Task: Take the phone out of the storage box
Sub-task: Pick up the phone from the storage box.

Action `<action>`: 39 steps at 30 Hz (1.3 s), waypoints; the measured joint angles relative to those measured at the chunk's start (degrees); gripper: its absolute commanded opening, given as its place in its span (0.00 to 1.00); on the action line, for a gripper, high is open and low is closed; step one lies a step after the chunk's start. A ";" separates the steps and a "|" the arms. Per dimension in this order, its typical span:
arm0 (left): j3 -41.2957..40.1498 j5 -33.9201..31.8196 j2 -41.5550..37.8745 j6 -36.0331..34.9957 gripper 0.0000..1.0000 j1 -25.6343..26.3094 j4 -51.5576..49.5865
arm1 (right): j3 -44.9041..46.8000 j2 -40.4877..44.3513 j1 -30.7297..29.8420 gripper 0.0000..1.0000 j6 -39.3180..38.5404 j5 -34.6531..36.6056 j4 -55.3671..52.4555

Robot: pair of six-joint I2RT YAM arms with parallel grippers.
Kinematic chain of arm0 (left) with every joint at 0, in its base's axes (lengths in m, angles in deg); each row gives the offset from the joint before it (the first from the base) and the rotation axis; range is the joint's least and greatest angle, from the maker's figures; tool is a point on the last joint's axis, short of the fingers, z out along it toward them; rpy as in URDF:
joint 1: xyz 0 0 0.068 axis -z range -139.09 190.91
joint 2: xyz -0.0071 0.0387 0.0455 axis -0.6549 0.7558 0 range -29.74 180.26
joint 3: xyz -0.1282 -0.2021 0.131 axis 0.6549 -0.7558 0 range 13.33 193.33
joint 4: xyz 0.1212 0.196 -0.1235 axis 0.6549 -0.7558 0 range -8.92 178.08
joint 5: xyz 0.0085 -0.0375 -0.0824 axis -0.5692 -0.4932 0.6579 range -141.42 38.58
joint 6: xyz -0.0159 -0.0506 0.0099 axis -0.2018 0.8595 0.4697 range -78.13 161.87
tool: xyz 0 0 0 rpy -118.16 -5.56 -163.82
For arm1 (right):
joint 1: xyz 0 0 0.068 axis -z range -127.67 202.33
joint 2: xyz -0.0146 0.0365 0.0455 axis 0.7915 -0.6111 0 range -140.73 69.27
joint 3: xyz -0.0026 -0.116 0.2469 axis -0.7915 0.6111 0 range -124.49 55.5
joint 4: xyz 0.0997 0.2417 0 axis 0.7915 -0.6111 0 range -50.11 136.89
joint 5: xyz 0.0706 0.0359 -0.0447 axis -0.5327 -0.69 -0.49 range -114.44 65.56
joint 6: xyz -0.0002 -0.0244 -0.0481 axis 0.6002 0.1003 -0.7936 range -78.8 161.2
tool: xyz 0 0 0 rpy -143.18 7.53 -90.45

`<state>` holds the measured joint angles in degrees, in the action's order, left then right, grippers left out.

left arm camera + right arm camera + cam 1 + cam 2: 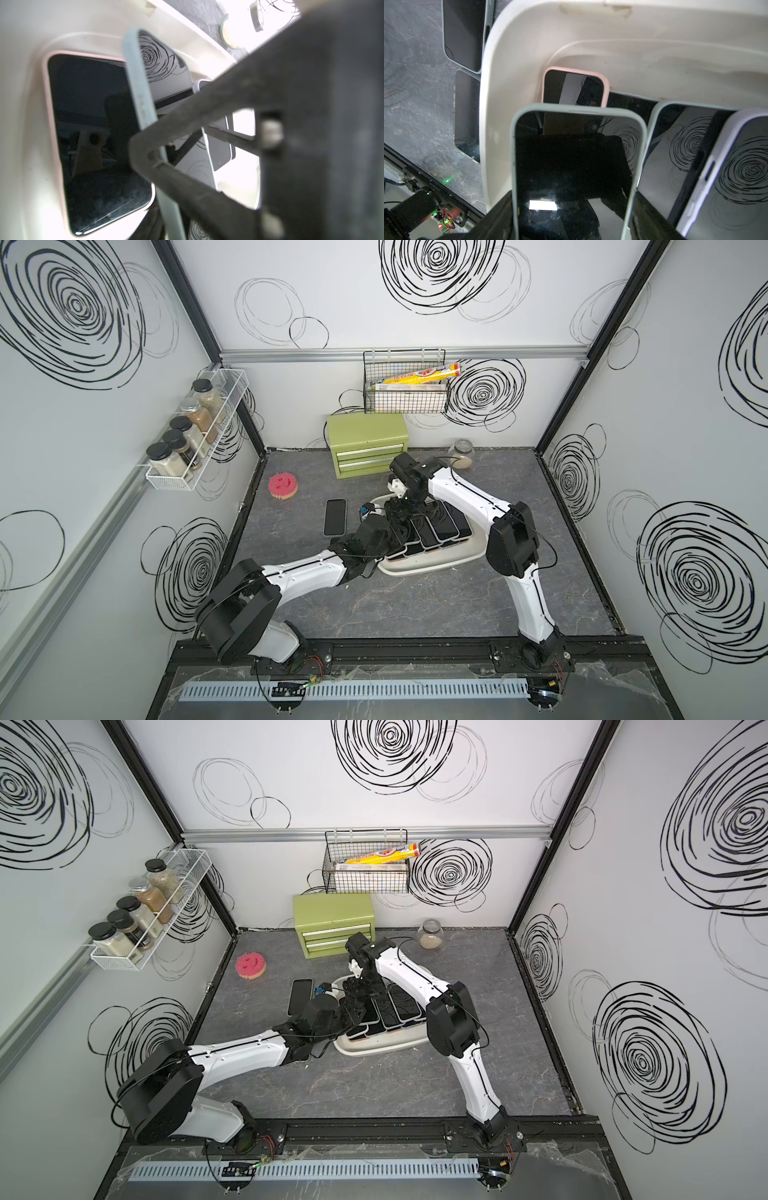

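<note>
Sage-cased phone (571, 166), tilted in storage box (492, 104) — right claw (573, 224) clasps its sides; left claw (398, 526), grip unclear.

Back of the table (415, 614)
Green chest (368, 450) and glass jar (462, 454) by the back edge; pink sponge (283, 486) near the back left corner.
</note>
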<state>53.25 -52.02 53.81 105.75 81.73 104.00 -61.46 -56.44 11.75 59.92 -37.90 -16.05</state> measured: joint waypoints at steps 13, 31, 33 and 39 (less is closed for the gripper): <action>0.98 -0.68 0.79 0.66 0.00 -0.11 -0.70 | 0.11 1.18 1.55 0.69 -0.31 -3.58 0.63; 0.98 4.11 -14.93 -4.50 0.00 -5.29 -7.34 | -7.17 8.81 9.77 0.61 2.16 -9.09 0.76; 0.98 5.09 -19.26 -5.99 0.00 -7.80 -10.08 | -3.61 15.32 10.58 0.44 3.02 -9.27 0.39; 1.01 7.30 -30.53 -10.08 0.00 -14.03 -19.06 | 28.41 44.59 9.62 0.25 6.45 -13.97 3.06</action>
<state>54.25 -44.72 23.28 95.67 67.69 84.94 -33.05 -11.85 21.37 66.37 -51.86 -12.99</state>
